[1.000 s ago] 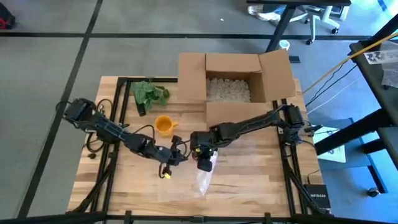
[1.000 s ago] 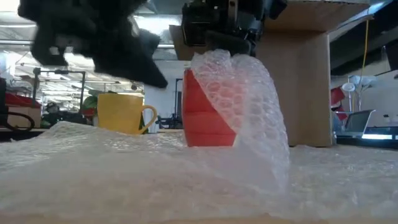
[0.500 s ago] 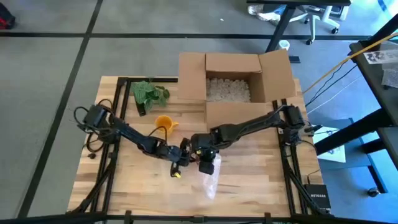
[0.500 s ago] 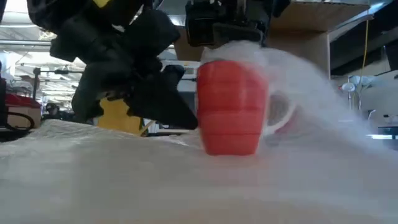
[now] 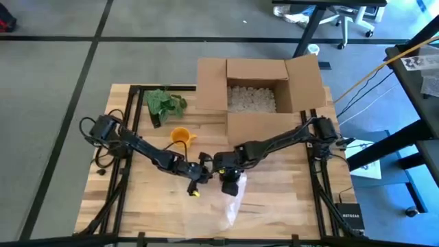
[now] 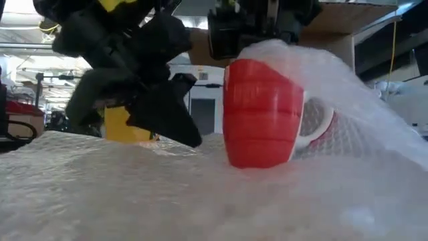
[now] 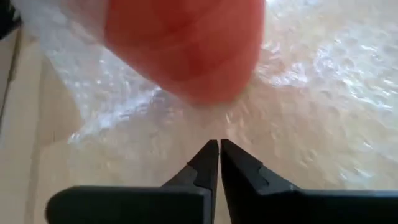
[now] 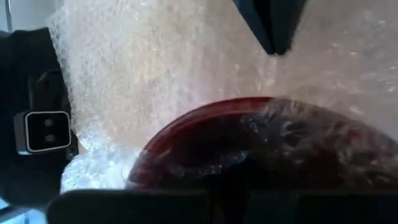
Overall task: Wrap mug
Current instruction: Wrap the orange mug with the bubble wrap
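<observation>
**Red mug being held on bubble wrap as the sheet is draped over it**

A red mug [image 6: 262, 112] is being kept upright on a sheet of bubble wrap [image 6: 100, 187] near the front middle of the wooden table [image 5: 274, 206], with a fold of the sheet lying over its rim and down the side where its handle shows. The right gripper [image 5: 228, 169] is being held directly over the mug; whether its fingers are spread or closed cannot be told, since they are hidden by the wrap and the mug's mouth. The left gripper [image 7: 219, 163] is being held just beside the mug, low over the sheet, its jaws pressed together on nothing.

The main risk is judged to be the mug being tipped or dragged: the draped fold is loose, and a sideways pull on it, or a nudge from the left gripper so near the mug's wall, could topple it. The fold could also slip off the rim if it is released before being tucked. With both grippers crowded around one spot, a collision between them is possible.

Room is being offered mostly toward the front edge, where the bare sheet extends. A yellow mug [image 5: 180, 136] is standing just behind the left arm, near enough to be struck by a wide swing, and an open cardboard box [image 5: 255, 89] is closing off the back. Green leaves [image 5: 163, 104] are lying at the back left, well apart.
</observation>
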You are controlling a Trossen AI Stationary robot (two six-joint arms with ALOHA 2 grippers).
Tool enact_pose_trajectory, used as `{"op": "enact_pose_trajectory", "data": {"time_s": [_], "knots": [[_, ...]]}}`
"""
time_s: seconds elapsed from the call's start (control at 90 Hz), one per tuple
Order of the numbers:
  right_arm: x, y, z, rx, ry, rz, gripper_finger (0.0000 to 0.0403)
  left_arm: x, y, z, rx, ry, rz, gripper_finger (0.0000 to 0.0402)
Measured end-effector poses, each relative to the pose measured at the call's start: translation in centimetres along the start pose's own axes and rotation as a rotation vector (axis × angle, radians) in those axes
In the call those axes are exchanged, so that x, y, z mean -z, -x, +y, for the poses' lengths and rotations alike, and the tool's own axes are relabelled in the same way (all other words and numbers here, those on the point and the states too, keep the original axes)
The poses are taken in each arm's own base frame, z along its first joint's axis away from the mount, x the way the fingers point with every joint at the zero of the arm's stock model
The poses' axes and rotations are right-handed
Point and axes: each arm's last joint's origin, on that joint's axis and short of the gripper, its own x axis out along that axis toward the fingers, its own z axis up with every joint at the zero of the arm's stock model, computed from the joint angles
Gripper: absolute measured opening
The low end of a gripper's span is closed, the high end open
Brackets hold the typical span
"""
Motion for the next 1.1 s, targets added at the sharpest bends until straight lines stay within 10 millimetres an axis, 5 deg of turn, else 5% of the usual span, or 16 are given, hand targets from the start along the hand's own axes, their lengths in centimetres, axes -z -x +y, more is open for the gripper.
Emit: {"op": "enact_pose_trajectory", "data": {"time_s": [0.411, 0.822, 1.1], "knots": [[0.0, -0.3, -0.1, -0.007, -0.003, -0.027, 0.0000, -2.0, 5.4, -2.7, 0.070, 0.058, -0.039, 0.0000], [0.2, -0.5, 0.3, -0.005, 0.001, -0.030, 0.0000, 0.3, 6.9, -6.0, 0.081, 0.160, 0.185, 0.0000], [0.2, -0.5, 0.3, 0.001, 0.000, -0.031, 0.0000, 1.2, 7.4, -6.1, -0.011, 0.267, 0.270, 0.0006]]}}
